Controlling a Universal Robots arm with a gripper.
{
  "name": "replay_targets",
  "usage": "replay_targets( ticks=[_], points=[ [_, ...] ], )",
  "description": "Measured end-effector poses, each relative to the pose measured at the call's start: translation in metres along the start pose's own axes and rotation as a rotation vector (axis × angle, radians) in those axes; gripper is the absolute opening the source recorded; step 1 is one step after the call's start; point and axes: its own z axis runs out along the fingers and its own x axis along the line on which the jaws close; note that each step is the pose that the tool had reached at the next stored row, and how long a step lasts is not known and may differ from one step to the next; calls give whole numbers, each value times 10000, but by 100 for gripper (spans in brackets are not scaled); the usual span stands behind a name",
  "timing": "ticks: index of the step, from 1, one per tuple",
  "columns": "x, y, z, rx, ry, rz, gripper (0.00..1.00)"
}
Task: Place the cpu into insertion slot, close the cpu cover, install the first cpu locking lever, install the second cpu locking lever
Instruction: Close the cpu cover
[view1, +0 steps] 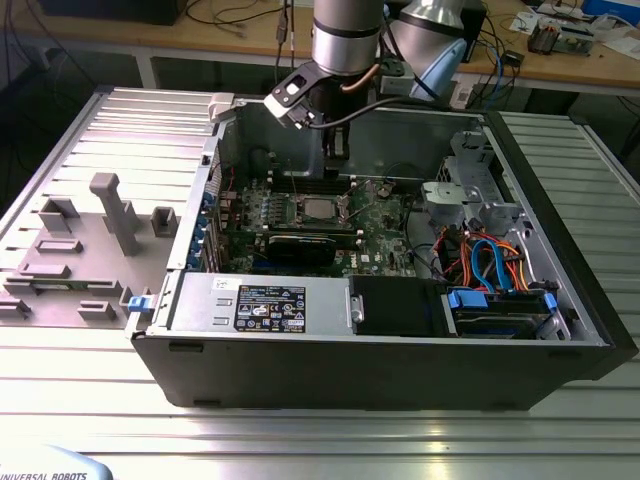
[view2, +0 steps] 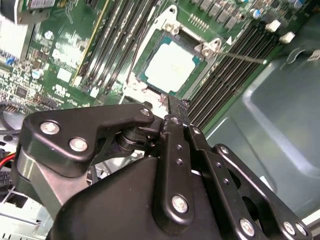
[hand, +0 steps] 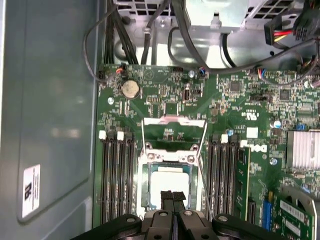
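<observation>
Ribbed metal table (view1: 300, 440) carries an open computer case (view1: 400, 370). On its green motherboard (hand: 165, 95), the shiny-rimmed insertion slot (hand: 170, 159) holds the cpu (hand: 167, 181), a pale silver-grey square lying flat. The gripper (hand: 173, 197) hangs over it, fingers pressed together, empty.

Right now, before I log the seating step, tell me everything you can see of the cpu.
The small flat square cpu with a silver-grey metal top lies flat, face up, in the shiny-rimmed square socket of the green motherboard, between long dark memory slots. The black end effector hangs over one edge; contact cannot be told.
</observation>
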Motion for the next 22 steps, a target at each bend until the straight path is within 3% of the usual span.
replay_targets(
  ticks=[2,8,22],
  points=[
    [-2,62,1,0,1,-2,11],
    [-6,148,1,0,1,-1,11],
    [-10,269,3,0,1,-1,11]
  ],
)
